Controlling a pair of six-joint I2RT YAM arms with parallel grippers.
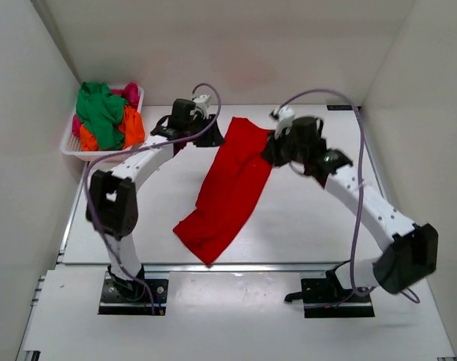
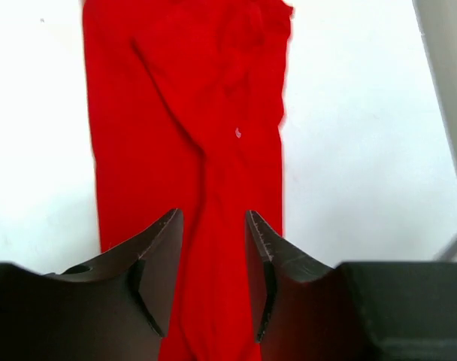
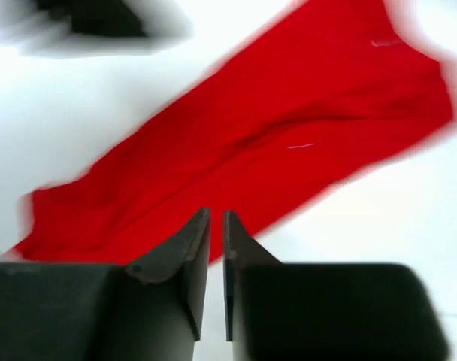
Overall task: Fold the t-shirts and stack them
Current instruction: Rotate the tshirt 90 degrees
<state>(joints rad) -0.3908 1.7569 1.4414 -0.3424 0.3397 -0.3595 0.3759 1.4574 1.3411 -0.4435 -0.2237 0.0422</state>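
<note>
The red shirt (image 1: 227, 188) lay on the tabletop (image 1: 319, 226) as 1 long creased strip. Its far end sat between the 2 sets of fingers, and its near end trailed well behind them toward the arm bases. The left fingers (image 1: 212, 138) stood partway apart at the strip's far left corner. In the wrist view the cloth filled the gap, passed under both tips and spread out ahead of them. The right fingers (image 1: 273, 150) were at the strip's right edge near the far end, drawn almost together with only a thin slit left. Red showed through the top of the slit and bare tabletop lower down, and the blurred wrist view did not show whether they nipped the edge. Well to the left of the left fingers, a basket (image 1: 72, 144) held a green shirt (image 1: 99, 113) on top, with an orange shirt (image 1: 132, 128) and a pink shirt (image 1: 129, 92) beside it.
</note>
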